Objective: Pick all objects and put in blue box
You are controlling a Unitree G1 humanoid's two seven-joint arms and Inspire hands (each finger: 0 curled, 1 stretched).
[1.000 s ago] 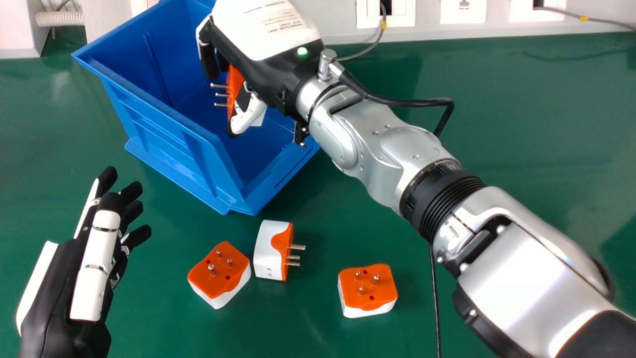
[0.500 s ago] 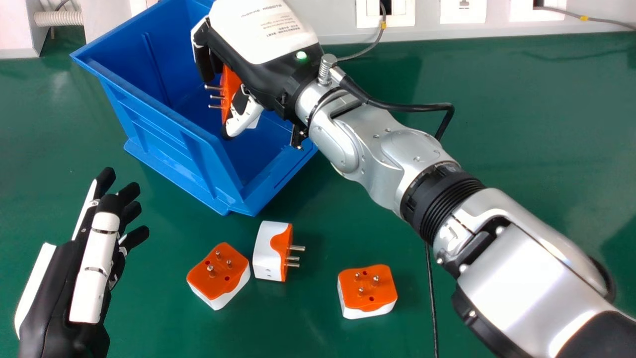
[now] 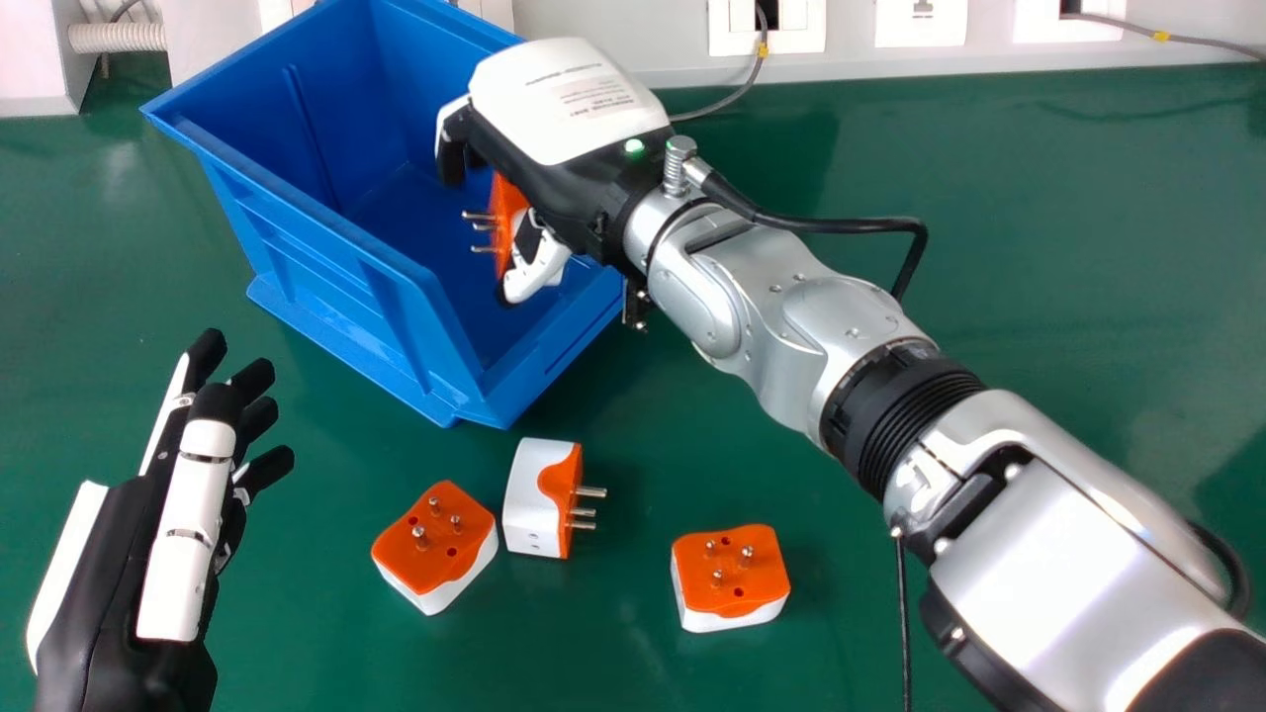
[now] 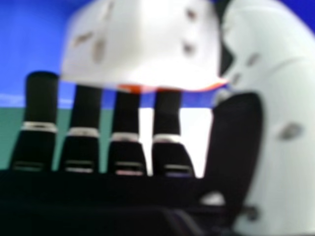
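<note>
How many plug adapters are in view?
4. On the table: a left adapter, a middle adapter close beside it, and a right adapter. The fourth adapter is in the right hand over the blue box. That hand partly hides the box's inside, so others may lie there.

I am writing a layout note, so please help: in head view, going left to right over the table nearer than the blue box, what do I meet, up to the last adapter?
Left hand → adapter with prongs up → adapter with prongs pointing right → another prongs-up adapter.
</note>
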